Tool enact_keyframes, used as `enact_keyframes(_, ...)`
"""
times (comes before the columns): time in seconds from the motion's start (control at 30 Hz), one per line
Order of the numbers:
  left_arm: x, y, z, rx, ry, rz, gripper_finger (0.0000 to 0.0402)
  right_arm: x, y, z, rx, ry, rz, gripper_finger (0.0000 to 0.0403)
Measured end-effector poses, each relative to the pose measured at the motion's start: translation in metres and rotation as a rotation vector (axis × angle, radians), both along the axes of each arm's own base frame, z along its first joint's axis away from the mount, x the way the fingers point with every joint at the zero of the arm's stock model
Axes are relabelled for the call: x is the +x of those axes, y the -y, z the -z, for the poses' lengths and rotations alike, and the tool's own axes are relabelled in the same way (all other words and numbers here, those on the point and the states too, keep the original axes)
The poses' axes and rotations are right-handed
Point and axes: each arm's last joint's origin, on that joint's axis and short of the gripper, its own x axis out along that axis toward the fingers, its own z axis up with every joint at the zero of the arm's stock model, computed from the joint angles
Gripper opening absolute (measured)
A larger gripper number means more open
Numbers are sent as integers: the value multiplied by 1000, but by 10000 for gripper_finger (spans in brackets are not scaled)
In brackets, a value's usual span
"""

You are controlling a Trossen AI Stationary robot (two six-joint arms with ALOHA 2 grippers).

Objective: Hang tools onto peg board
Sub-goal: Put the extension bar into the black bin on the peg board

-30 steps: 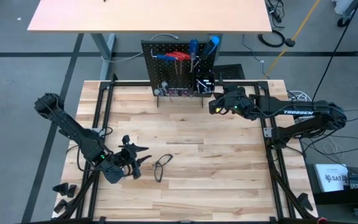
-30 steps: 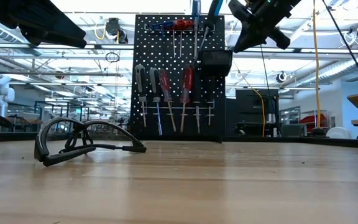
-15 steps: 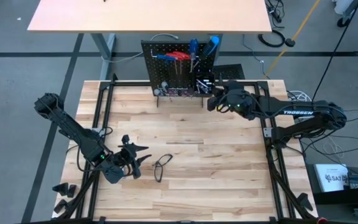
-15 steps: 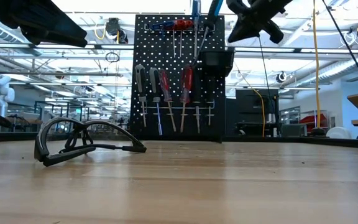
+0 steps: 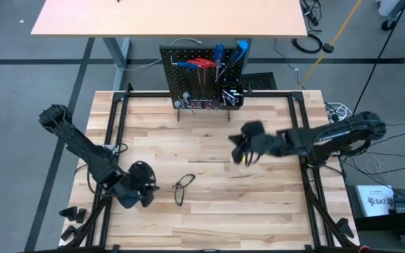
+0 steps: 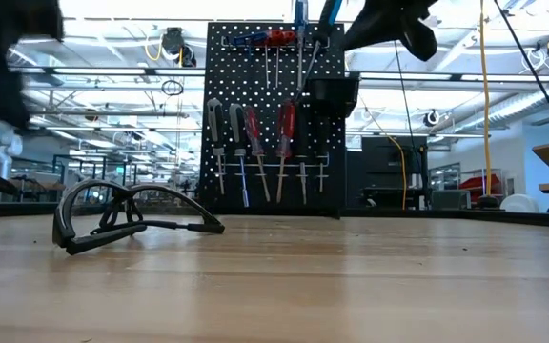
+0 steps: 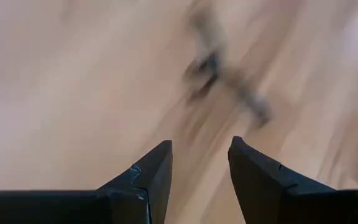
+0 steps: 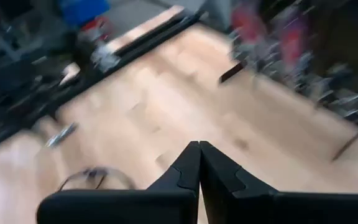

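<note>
Across the middle of the high view we see the wooden counter (image 5: 209,204), with the peg board (image 5: 201,76) upright at its top edge, screwdrivers (image 6: 285,129) hanging on it. Right gripper (image 5: 239,151), pinched closed and empty, hangs mid-frame below the board. Left gripper (image 5: 146,188), parted and empty, sits lower left, just beside the black safety glasses (image 5: 183,187).

Two dark jointed arms; right arm (image 5: 329,137) with white lettering; matte black wedge-shaped fingers (image 7: 148,180).
</note>
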Motion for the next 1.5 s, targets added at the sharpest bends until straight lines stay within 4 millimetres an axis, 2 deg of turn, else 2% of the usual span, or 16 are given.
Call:
enact_keyframes(0.07,-9,-4,7,-108,-143,-115,160,7,-17,11,9,-18,-34,0)
enact_keyframes(0.2,-23,-5,16,-173,-325,-280,160,24,-46,38,14,-67,-76,0)
enact_keyframes(0.37,-25,3,24,-226,-363,-397,160,44,-66,72,42,-102,-93,0)
enact_keyframes(0.5,-25,10,33,-254,-419,-465,160,53,-73,88,40,-110,-104,9)
enact_keyframes(0.83,-17,25,60,-248,-459,-565,160,53,-78,88,59,-115,-163,78)
enact_keyframes(1.0,-13,30,61,-182,-478,-520,152,53,-78,88,51,-120,-167,98)
enact_keyframes(1.1,-12,31,56,-127,-496,-483,119,53,-77,88,51,-119,-165,103)
enact_keyframes(1.27,-11,28,55,-27,-440,-415,23,54,-75,88,56,-119,-157,105)
enact_keyframes(1.4,-6,28,50,42,-337,-366,11,54,-74,87,84,-101,-137,105)
enact_keyframes(1.5,1,31,34,64,-197,-313,3,56,-75,84,97,-70,-149,105)
